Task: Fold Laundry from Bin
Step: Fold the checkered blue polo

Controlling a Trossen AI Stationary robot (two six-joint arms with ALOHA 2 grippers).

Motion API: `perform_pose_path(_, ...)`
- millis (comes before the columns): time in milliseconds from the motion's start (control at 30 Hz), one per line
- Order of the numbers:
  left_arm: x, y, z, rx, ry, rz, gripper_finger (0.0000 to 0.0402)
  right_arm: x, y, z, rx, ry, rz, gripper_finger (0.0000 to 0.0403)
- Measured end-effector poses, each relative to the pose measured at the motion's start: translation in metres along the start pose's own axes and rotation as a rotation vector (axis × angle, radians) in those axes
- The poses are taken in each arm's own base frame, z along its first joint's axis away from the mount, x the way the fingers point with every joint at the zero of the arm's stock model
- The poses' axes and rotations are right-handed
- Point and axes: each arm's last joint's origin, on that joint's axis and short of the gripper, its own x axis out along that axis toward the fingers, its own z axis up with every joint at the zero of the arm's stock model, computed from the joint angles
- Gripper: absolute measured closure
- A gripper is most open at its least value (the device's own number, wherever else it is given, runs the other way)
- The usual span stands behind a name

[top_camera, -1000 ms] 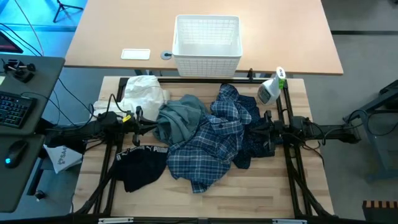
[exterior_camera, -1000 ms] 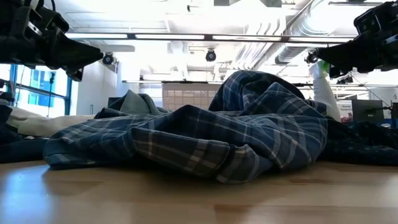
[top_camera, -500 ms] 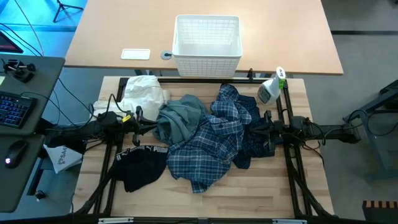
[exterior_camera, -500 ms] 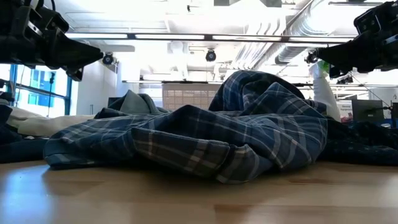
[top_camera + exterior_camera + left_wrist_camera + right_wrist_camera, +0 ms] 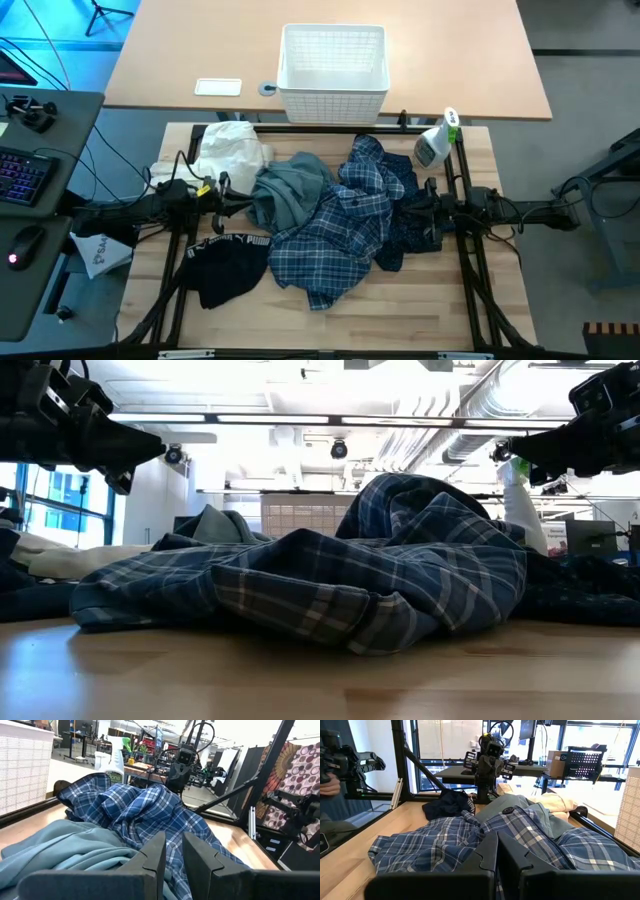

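Note:
The laundry lies in a loose heap on the wooden table. The blue-white plaid shirt [image 5: 335,235] is in the middle, with the grey-green top [image 5: 290,190] to its left. The white cloth [image 5: 232,148] is far left, and the black piece with Puma lettering [image 5: 228,265] near left. The navy dotted trousers [image 5: 412,240] are on the right. The white lattice bin [image 5: 333,95] stands on the lighter table beyond. My left gripper [image 5: 235,200] hovers slightly open over the heap's left edge. My right gripper [image 5: 410,208] hovers shut over its right edge. Both show above the clothes in the low view, left gripper [image 5: 150,450] and right gripper [image 5: 510,455].
A spray bottle [image 5: 437,140] stands at the table's far right corner. A dark frame runs around the table's edges. A white card [image 5: 218,87] lies on the far table, left of the bin. Bare wood shows along the near edge [image 5: 400,310].

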Motion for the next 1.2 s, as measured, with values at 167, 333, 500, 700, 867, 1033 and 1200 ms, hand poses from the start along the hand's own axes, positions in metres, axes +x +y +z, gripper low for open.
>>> perform_pose_path(167, 0.0, -0.001, 0.0, -0.001, 0.008, -0.042, 0.0351, 0.0, 0.0, 0.0, -0.042, 0.001, -0.002, 0.0402)
perform_pose_path(333, 0.0, -0.001, 0.0, -0.002, 0.008, -0.044, 0.0351, 0.0, 0.0, 0.0, -0.372, 0.003, -0.014, 0.0402)
perform_pose_path(500, 0.0, -0.001, 0.0, 0.006, 0.007, -0.044, 0.0351, 0.0, -0.002, 0.002, -0.404, -0.009, -0.053, 0.0402)
perform_pose_path(700, 0.0, -0.001, 0.0, -0.003, 0.006, -0.045, 0.0351, -0.002, -0.003, 0.018, -0.178, -0.181, -0.098, 0.0402)
perform_pose_path(867, 0.0, -0.001, 0.0, -0.019, 0.006, -0.045, 0.0351, -0.013, -0.005, 0.047, 0.017, -0.508, -0.12, 0.0402)
perform_pose_path(1033, 0.0, -0.004, 0.0, -0.028, 0.006, -0.07, 0.0351, -0.018, -0.005, 0.057, 0.182, -0.635, -0.043, 0.0402)
perform_pose_path(1200, 0.0, -0.009, 0.004, -0.001, -0.037, -0.118, 0.0351, -0.004, -0.004, 0.047, 0.278, -0.489, -0.021, 0.0402)
